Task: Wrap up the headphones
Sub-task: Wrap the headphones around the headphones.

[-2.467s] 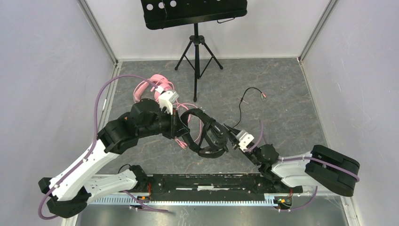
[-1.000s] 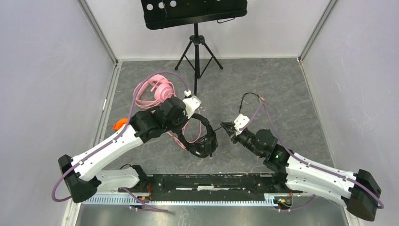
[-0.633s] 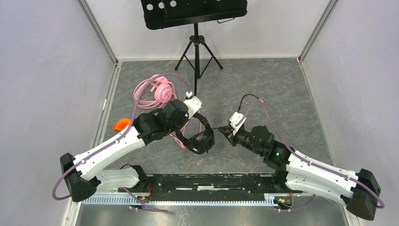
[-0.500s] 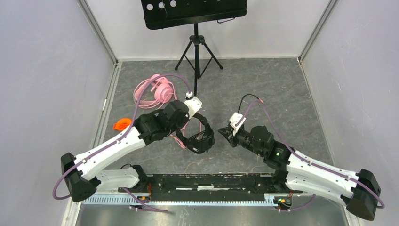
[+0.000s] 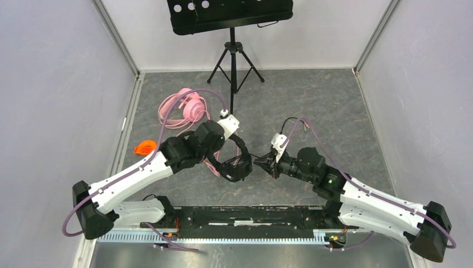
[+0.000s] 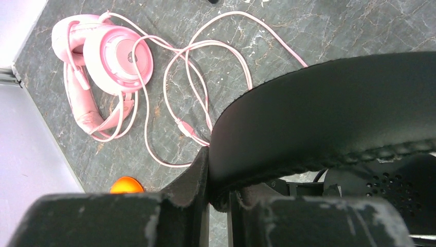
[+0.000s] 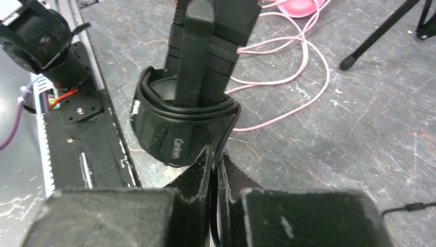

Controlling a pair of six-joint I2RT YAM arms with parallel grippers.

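The black headphones [image 5: 237, 166] hang folded, held by the headband [image 6: 329, 113] in my left gripper [image 5: 226, 146], which is shut on the band's edge [image 6: 218, 193]. Their thin black cable is wound round the stacked cups [image 7: 180, 128]. My right gripper [image 5: 262, 163] sits just right of the cups and is shut on the cable [image 7: 215, 159]; the cable's loose end trails behind it [image 5: 290, 120]. The pink headphones [image 5: 187, 106] lie on the floor at the back left, and in the left wrist view [image 6: 115, 59] their long pink cable [image 6: 205, 87] lies in loose loops.
A black tripod music stand [image 5: 233, 61] stands at the back centre; one leg shows in the right wrist view [image 7: 380, 31]. A small orange object [image 5: 144, 148] lies at the left wall. The arms' black base rail [image 5: 251, 215] runs along the near edge.
My right gripper has moved toward the near edge, carrying the black cable with it. My left gripper has lowered the black headphones and kept its hold on the headband.
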